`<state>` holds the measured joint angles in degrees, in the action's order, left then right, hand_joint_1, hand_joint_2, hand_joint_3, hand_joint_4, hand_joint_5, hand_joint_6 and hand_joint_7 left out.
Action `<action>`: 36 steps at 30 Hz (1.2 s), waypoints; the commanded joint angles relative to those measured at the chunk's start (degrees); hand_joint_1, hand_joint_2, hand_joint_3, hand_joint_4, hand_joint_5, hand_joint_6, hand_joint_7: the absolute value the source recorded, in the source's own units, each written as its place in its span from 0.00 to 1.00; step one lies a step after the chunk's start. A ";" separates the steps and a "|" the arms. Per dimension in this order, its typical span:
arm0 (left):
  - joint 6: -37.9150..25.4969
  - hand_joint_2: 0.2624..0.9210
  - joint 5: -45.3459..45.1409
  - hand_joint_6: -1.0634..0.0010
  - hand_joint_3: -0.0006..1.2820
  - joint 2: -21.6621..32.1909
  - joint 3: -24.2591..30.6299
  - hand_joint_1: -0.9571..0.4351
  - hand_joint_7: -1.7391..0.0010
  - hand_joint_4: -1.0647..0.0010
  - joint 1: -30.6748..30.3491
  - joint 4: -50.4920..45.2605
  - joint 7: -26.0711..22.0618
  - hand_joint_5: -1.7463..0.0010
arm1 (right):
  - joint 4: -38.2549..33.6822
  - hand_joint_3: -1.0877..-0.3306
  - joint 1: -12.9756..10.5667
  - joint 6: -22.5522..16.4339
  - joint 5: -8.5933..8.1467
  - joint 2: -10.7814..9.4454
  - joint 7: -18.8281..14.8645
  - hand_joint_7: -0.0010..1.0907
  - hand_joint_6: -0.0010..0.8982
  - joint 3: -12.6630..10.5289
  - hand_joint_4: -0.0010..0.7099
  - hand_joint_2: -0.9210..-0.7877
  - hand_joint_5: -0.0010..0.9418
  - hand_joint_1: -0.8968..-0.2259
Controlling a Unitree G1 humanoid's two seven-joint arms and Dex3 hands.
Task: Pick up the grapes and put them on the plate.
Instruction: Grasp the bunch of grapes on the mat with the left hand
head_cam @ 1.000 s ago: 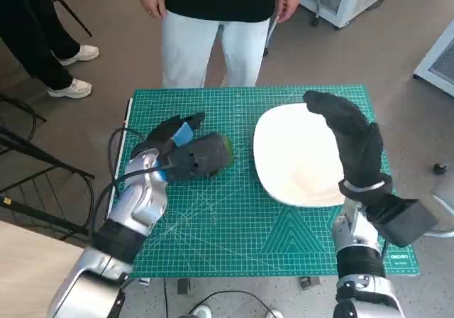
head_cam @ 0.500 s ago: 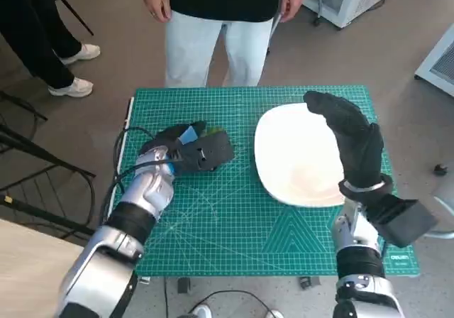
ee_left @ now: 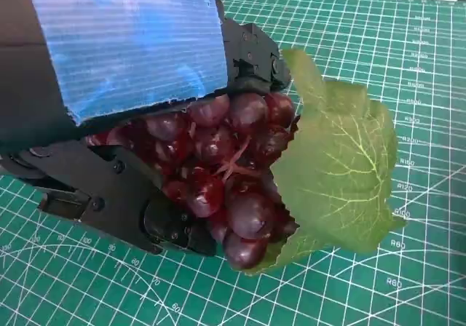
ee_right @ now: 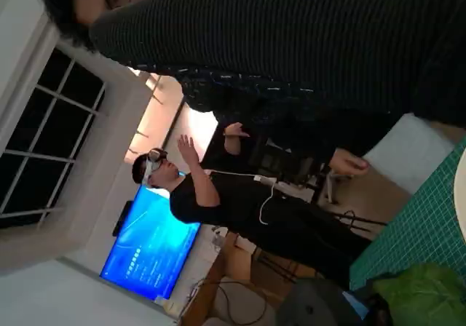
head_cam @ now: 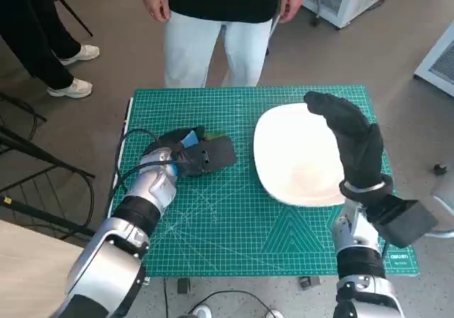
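The left forearm rises from the near left corner of the table and angles toward its middle; the left hand lies low over the left half of the table, blue-taped back up, its fingers closed round the grapes, which the left wrist view shows gripped under the palm; the right forearm stands near the near right corner, almost upright; the right hand in its black glove is raised over the table's right side, fingers loosely extended and holding nothing.
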<state>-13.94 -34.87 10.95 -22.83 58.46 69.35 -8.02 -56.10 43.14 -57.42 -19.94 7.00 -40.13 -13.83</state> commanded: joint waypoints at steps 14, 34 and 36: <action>1.79 0.80 1.20 0.73 0.01 -1.08 -0.75 0.67 1.00 0.66 -0.26 4.98 0.01 0.63 | 0.03 0.55 -1.49 0.43 0.25 0.68 -0.16 0.26 0.05 -0.01 0.31 0.00 0.00 0.50; 2.41 0.54 -0.03 0.59 0.47 -1.67 -2.78 0.94 0.96 0.39 -0.91 5.76 3.32 0.17 | 0.35 0.54 -1.59 0.84 0.15 0.71 0.04 0.26 0.04 0.02 0.30 0.00 0.00 0.50; 2.51 0.55 -1.59 0.52 0.50 -1.68 -4.44 0.95 0.93 0.43 -1.15 5.79 5.09 0.17 | 0.28 0.54 -1.52 0.89 0.15 0.71 0.03 0.26 0.04 0.01 0.30 0.00 0.00 0.51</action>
<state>-11.45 -34.78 10.29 -25.15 59.90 73.72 -3.93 -55.74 42.98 -57.40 -19.97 7.43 -40.13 -13.77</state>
